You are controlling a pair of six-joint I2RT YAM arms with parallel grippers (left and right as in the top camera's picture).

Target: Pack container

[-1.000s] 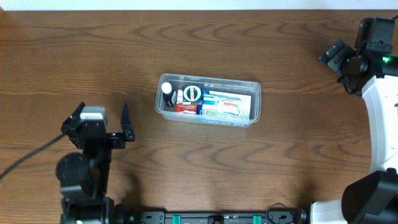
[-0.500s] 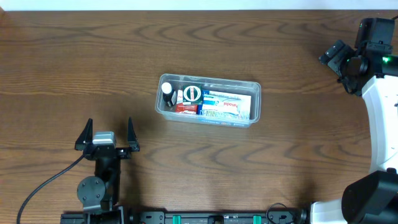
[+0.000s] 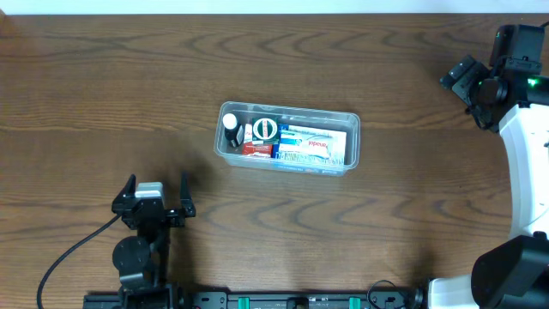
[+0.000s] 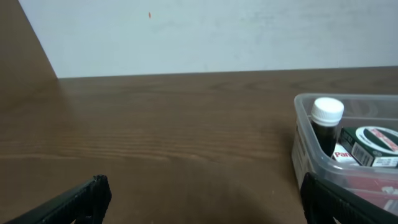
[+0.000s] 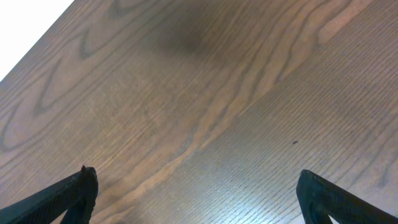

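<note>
Wood tabletop (image 3: 403,215) around central container (image 3: 218,137)

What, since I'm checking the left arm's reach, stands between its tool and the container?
Nothing visible does. Only bare wooden table lies between the open left tool and the clear container. The left wrist view shows the same clear stretch up to the container's wall.

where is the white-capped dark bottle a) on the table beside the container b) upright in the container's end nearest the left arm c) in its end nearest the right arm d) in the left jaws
b: the overhead and left wrist views both show the bottle standing inside the container at that end.
</note>
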